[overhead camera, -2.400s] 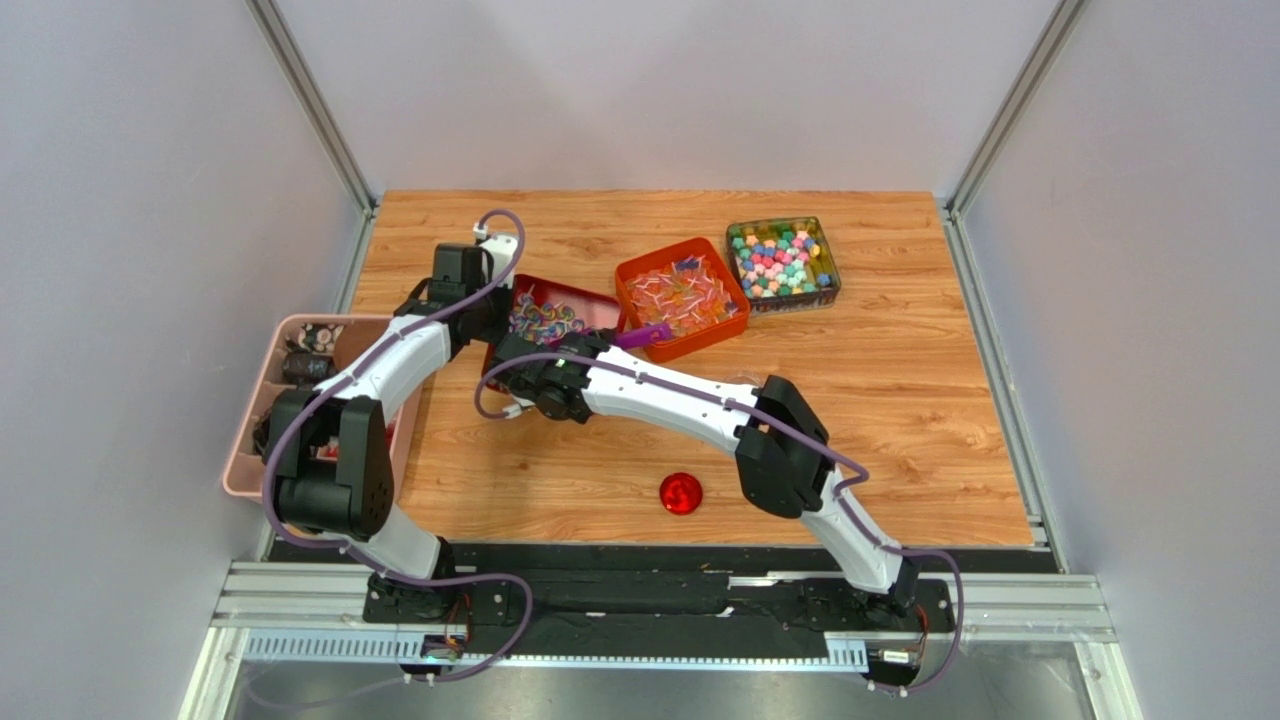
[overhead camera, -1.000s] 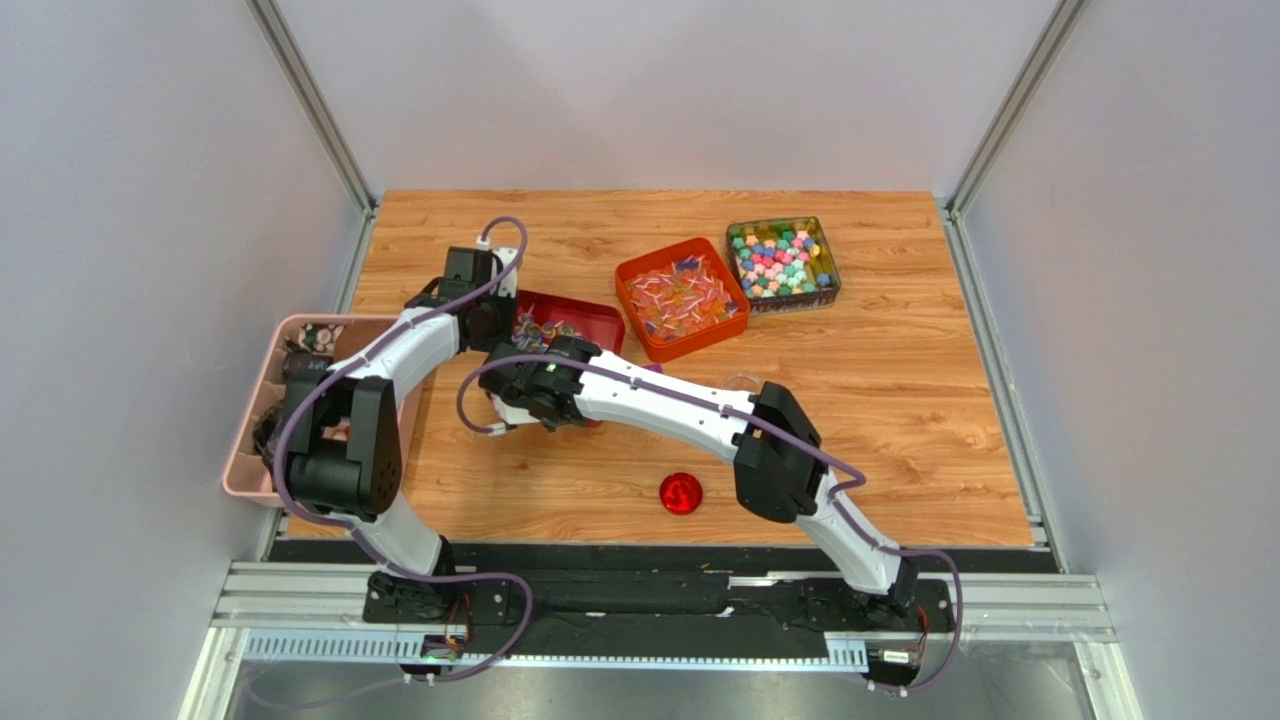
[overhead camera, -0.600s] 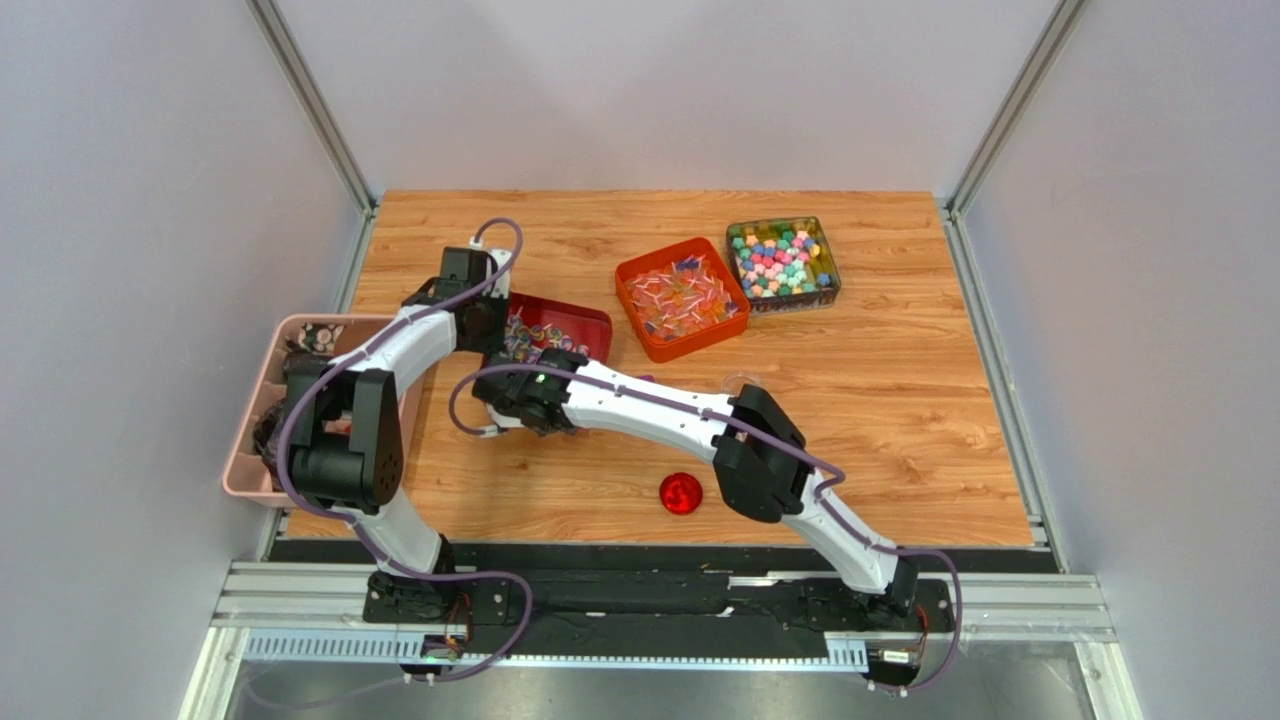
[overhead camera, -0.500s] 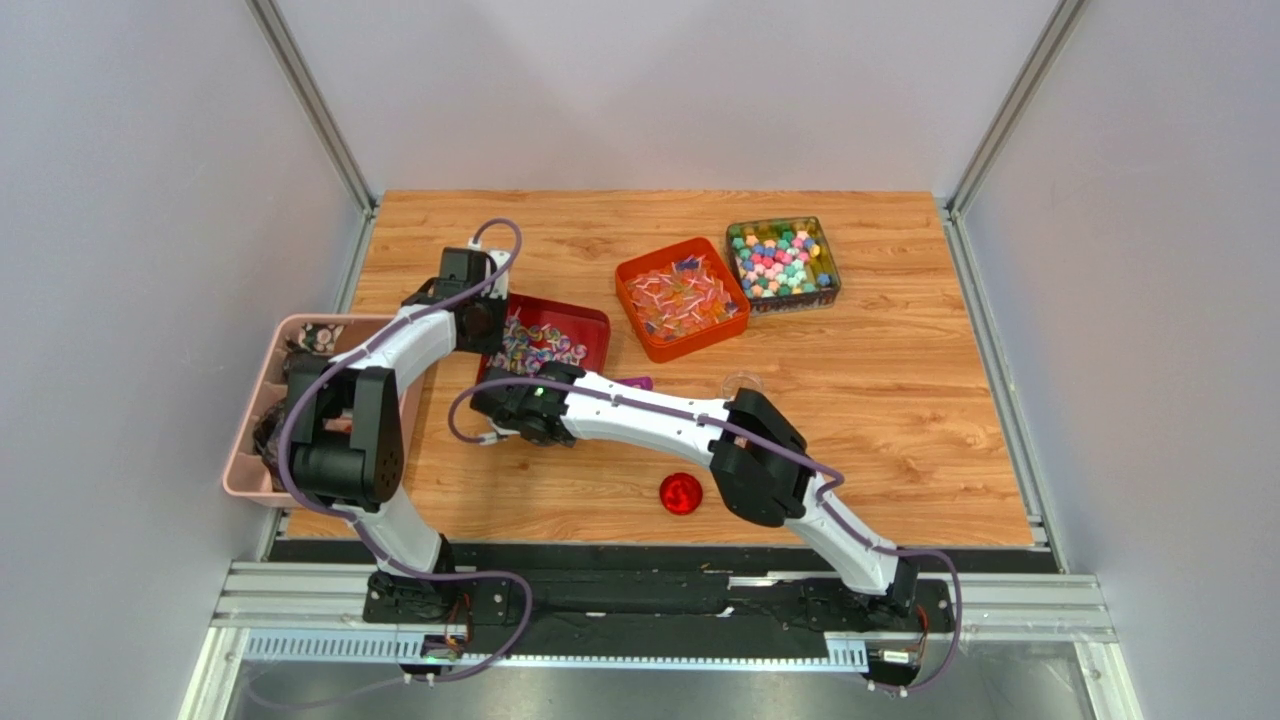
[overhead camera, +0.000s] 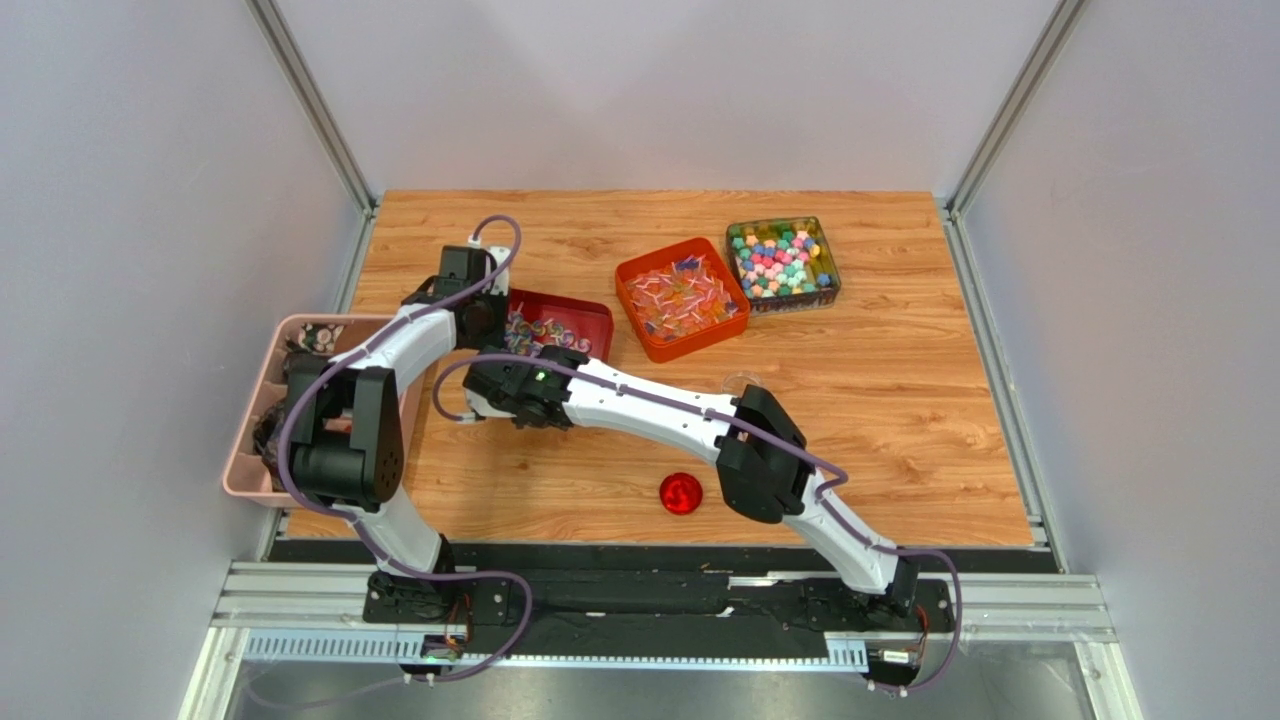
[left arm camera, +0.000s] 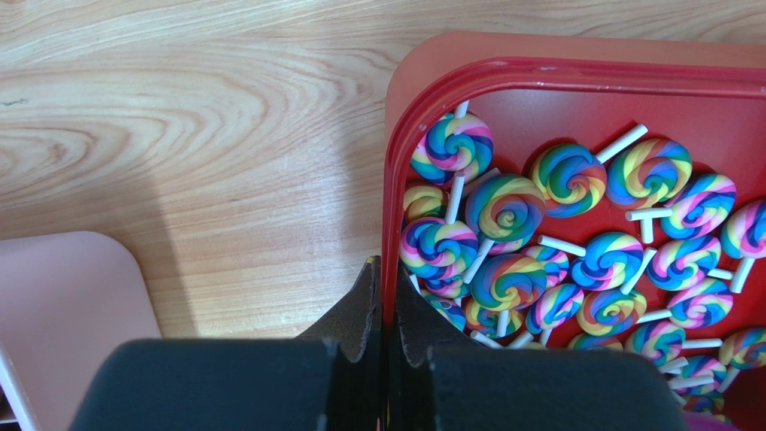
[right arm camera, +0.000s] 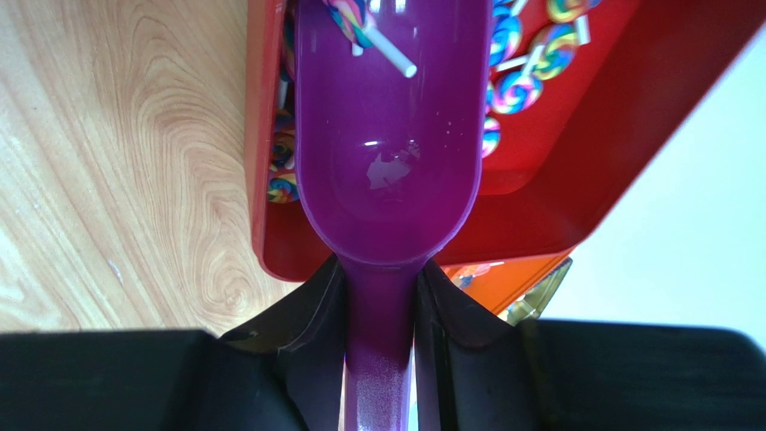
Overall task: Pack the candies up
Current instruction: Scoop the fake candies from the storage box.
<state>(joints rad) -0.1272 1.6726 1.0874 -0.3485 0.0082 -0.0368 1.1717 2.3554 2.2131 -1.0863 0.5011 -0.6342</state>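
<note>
Wooden table (overhead camera: 902, 390) between grey walls (overhead camera: 150, 180). Left of the red tray (overhead camera: 598, 318), a pink bin (overhead camera: 238, 450). Left gripper (left arm camera: 388, 287) clenched on the red tray's rim; lollipops (left arm camera: 503, 211) inside. Right gripper (right arm camera: 379, 296) grasping a purple scoop (right arm camera: 387, 135) over it. Right of the red tray, wrapped candies (overhead camera: 684, 297) in an orange tray (overhead camera: 637, 315), then coloured balls (overhead camera: 778, 258) in a clear box (overhead camera: 796, 303). Red lid (overhead camera: 681, 492) nearer the arms.

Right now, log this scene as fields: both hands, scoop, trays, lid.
left hand: shut on rim of red tray
right hand: shut on handle of purple scoop
purple scoop: above red tray, lollipops in it
red tray: holds swirl lollipops
orange tray: right of red tray, candies inside
red lid: on table, near front edge
</note>
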